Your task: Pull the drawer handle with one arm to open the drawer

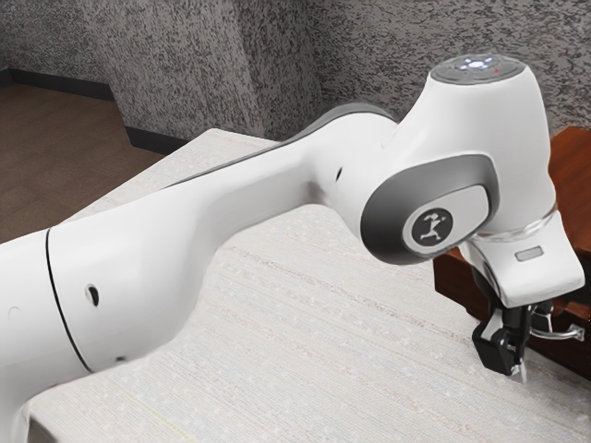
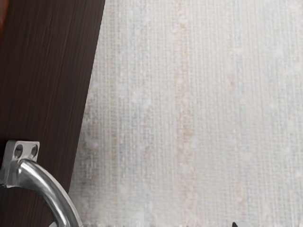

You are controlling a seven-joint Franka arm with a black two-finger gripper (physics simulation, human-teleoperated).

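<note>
Silver handle (image 2: 41, 185) lengthwise along dark drawer front (image 2: 42, 71), beside gripper (image 1: 510, 362)

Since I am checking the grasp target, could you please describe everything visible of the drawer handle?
The drawer handle is a polished, silver, metal-looking curved bar. It arches out from a flat mounting plate with two screw holes, fixed on the dark wood-grain drawer front. In the exterior view it juts out just above the table, with the gripper right at it; contact cannot be judged.
</note>
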